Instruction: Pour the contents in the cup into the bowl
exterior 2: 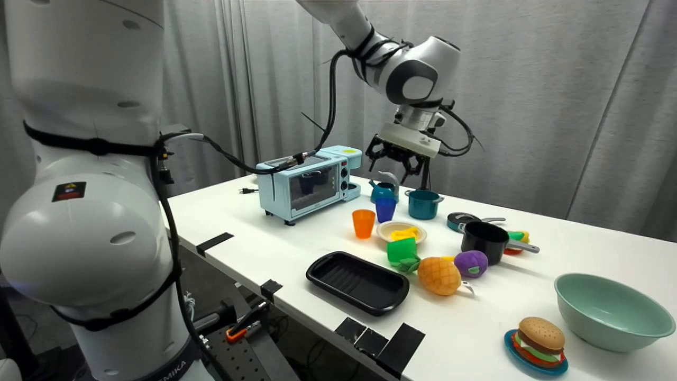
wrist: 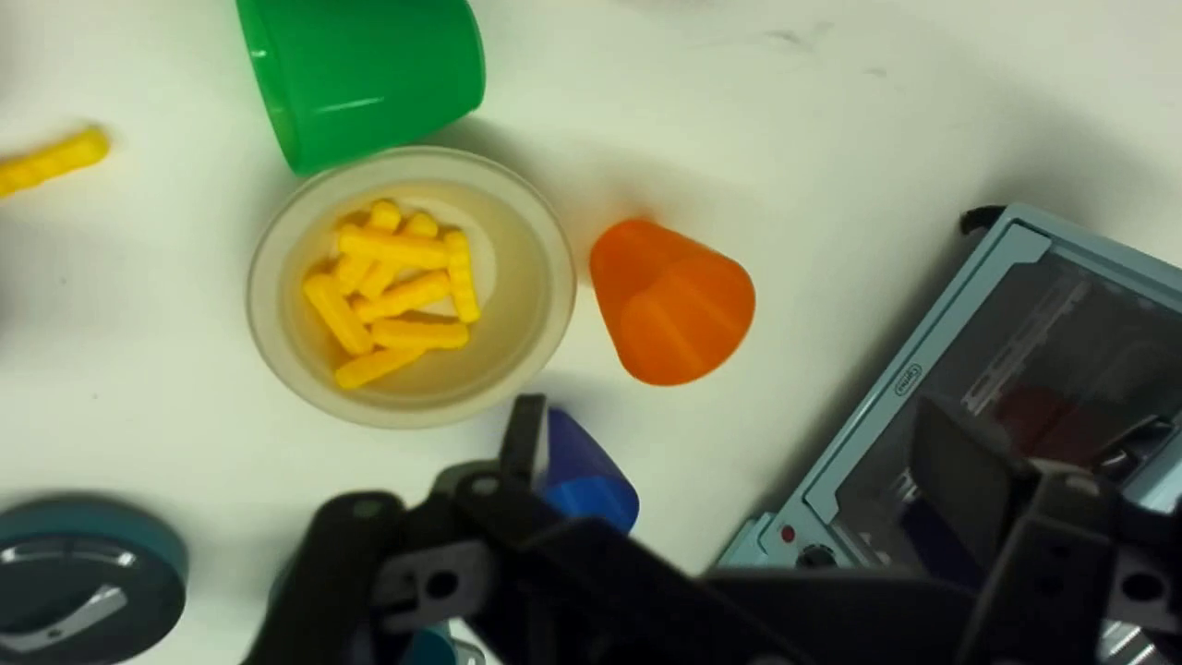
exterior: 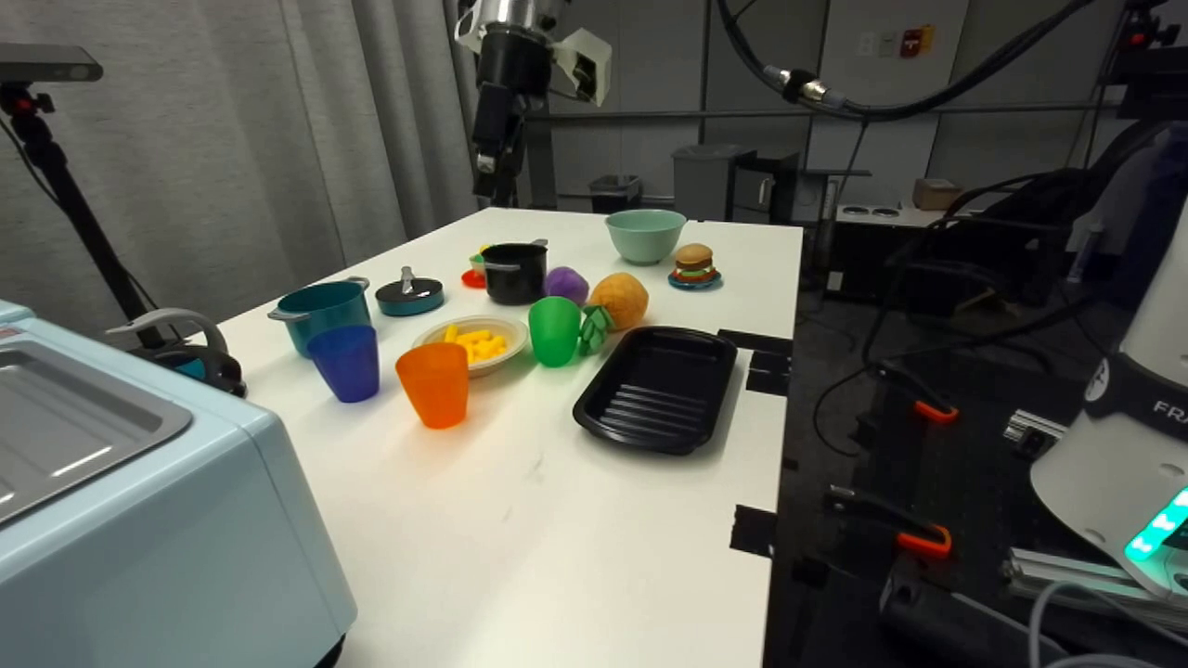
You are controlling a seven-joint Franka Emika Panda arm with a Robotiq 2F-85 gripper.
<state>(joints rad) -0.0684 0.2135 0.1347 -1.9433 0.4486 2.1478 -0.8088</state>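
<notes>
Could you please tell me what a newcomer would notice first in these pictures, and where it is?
Probably the bright green cup, lying on its side beside the white bowl, which holds a pile of yellow sticks. Next might come the single yellow stick on the table, off the cup's open end. The gripper, hanging open above the table, may also draw the eye.

The arm (exterior 2: 431, 53) reaches over the bench (exterior 2: 280, 248), probably near its far edge, gripper (wrist: 734, 453) downward, fingers (wrist: 524, 439) (blurred close up) wide apart.
</notes>
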